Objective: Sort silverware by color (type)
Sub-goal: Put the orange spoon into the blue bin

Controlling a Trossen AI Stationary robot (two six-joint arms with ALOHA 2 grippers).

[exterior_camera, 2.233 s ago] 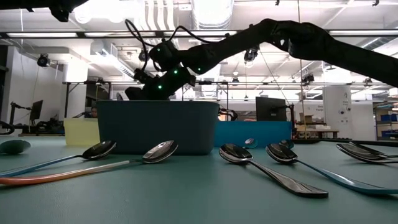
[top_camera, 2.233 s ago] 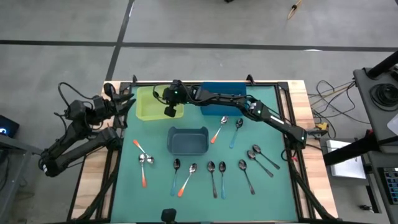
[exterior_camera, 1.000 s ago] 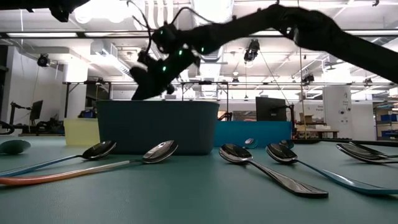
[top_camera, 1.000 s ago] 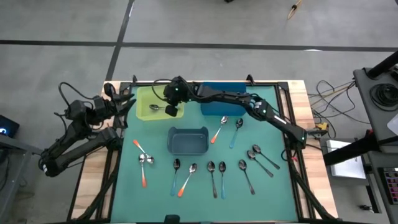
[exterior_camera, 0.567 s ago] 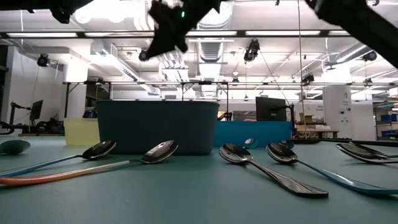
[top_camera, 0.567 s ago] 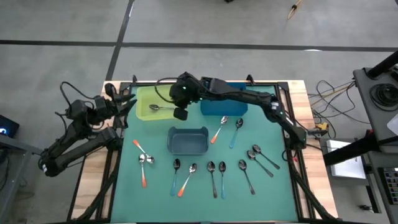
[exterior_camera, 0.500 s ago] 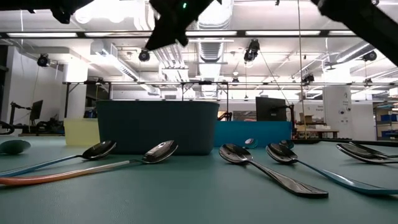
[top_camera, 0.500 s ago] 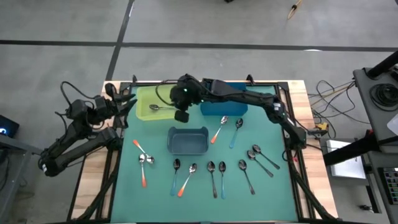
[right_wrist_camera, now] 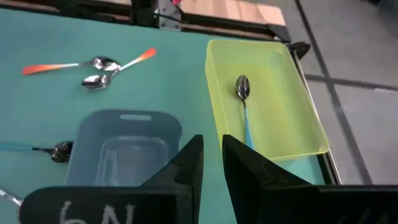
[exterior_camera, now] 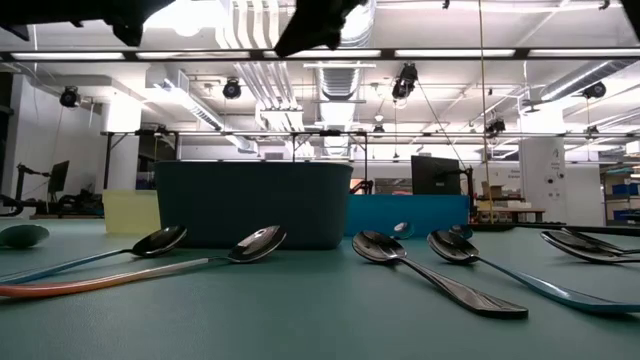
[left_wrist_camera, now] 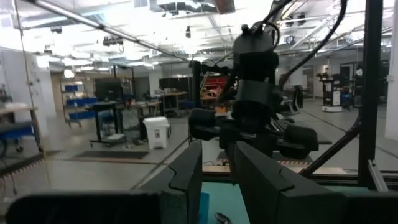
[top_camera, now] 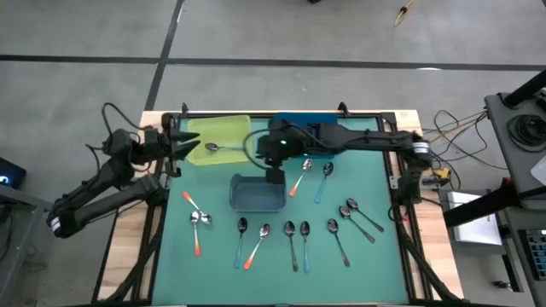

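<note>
Covering the table, a teal mat (top_camera: pixel 375 256) carries scattered spoons (top_camera: pixel 292 232); both tools stand narrowly parted, empty.

A yellow bin (top_camera: pixel 223 130), a blue bin (top_camera: pixel 317 124) and a grey-blue bin (top_camera: pixel 254 198) sit on the green table (top_camera: pixel 375 260).

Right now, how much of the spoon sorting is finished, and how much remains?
Done: one light-blue-handled spoon lies in the yellow bin. In hand: nothing; the right gripper hangs empty, fingers slightly apart, above the grey bin, which holds nothing. The left gripper is moving beside the yellow bin. Left: the other spoons in view lie loose on the green mat, so nearly everything remains.
</note>
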